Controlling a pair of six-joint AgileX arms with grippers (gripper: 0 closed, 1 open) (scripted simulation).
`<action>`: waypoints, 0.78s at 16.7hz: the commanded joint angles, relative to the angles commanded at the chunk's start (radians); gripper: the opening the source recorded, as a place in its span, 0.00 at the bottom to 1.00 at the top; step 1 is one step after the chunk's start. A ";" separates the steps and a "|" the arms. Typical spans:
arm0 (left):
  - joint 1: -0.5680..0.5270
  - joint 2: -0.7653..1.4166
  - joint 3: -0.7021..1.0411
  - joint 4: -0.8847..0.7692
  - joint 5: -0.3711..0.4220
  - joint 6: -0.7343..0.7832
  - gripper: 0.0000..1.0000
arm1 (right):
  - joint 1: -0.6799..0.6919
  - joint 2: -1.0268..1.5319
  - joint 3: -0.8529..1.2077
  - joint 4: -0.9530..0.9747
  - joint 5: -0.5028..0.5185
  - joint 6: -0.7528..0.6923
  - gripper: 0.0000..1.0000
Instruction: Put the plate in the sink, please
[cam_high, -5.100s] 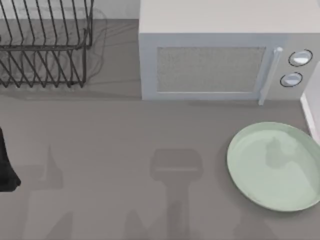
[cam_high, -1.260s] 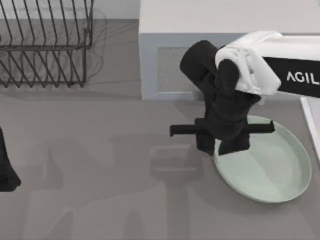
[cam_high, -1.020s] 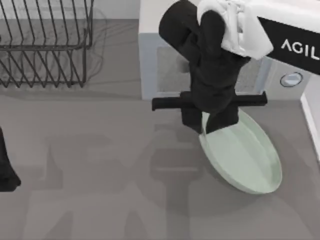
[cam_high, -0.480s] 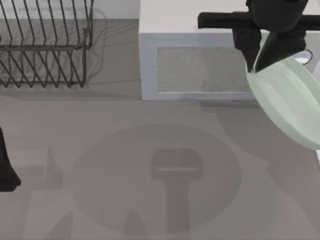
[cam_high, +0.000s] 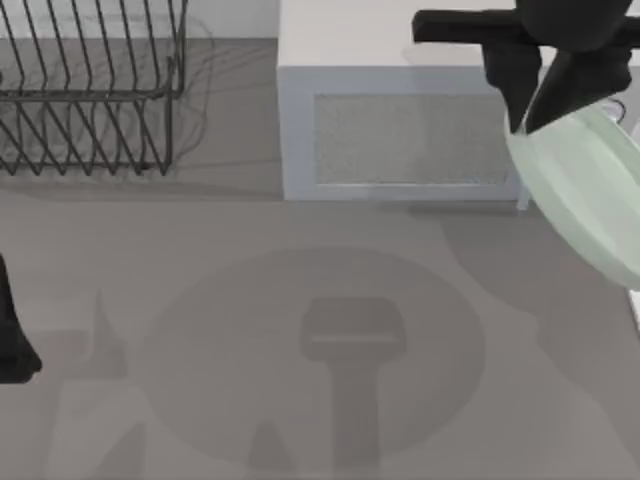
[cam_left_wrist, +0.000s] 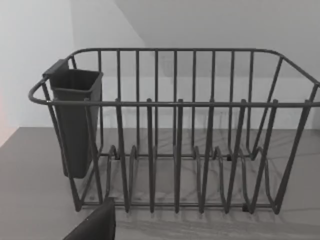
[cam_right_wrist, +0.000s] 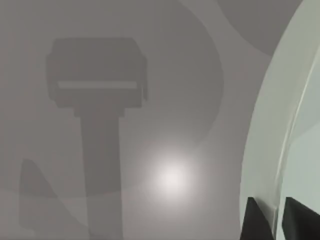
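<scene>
The pale mint-green plate (cam_high: 585, 195) hangs tilted in the air at the top view's right edge, in front of the microwave's controls. My right gripper (cam_high: 532, 118) is shut on its rim from above. In the right wrist view the plate's rim (cam_right_wrist: 267, 125) runs between the two dark fingertips (cam_right_wrist: 255, 222), high over the grey table. My left arm (cam_high: 10, 335) is parked at the table's left edge. The sink is out of view.
A white microwave (cam_high: 400, 130) stands at the back, just behind the plate. A dark wire dish rack (cam_high: 90, 90) with a cutlery cup (cam_left_wrist: 75, 120) stands at the back left. The plate's round shadow (cam_high: 320, 350) lies on the table's middle.
The right gripper closed on the plate's rim, lifted it off the table and carried it up and right. In the last half second it shifted slightly farther right.
</scene>
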 joint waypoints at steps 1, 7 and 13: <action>0.000 0.000 0.000 0.000 0.000 0.000 1.00 | -0.014 -0.006 0.019 -0.006 0.002 -0.010 0.00; 0.000 0.000 0.000 0.000 0.000 0.000 1.00 | -0.227 0.091 0.212 -0.029 0.020 -0.171 0.00; 0.000 0.000 0.000 0.000 0.000 0.000 1.00 | -0.522 0.394 0.413 -0.005 0.026 -0.419 0.00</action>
